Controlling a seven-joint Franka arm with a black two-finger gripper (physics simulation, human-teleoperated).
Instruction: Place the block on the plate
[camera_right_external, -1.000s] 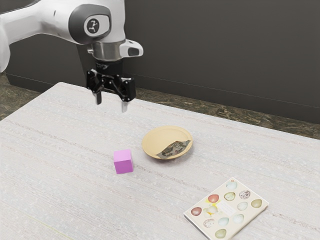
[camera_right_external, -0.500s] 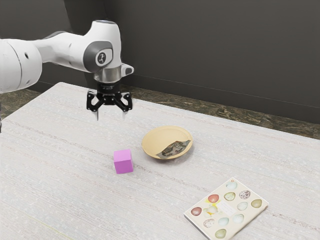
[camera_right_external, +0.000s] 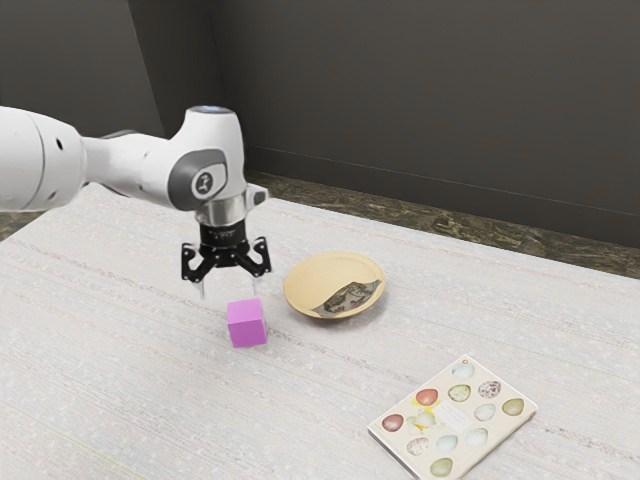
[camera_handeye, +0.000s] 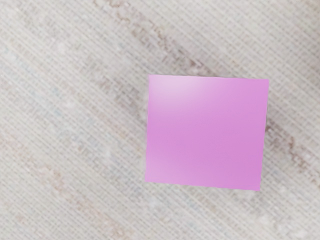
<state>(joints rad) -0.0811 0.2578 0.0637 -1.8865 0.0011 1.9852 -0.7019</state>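
Observation:
My gripper (camera_right_external: 229, 290) hangs in the exterior view, fingers spread wide with nothing held, a little above the magenta block (camera_right_external: 247, 324). The block rests flat on the table, apart from the plate. Seen from my hand in the wrist view, the top face of the block (camera_handeye: 207, 132) lies below me, its sides nearly square to the picture. A round tan plate (camera_right_external: 322, 274) with a dark patterned patch stands beside the block, toward the exterior view's right.
A flat white booklet (camera_right_external: 452, 418) printed with coloured eggs lies near the exterior view's lower right. The pale table (camera_right_external: 150, 370) carries all of these things, and a dark wall rises behind its far edge.
My gripper has come down a long way toward the block and turned, its fingers still apart. The block, plate and booklet have stayed where they were.

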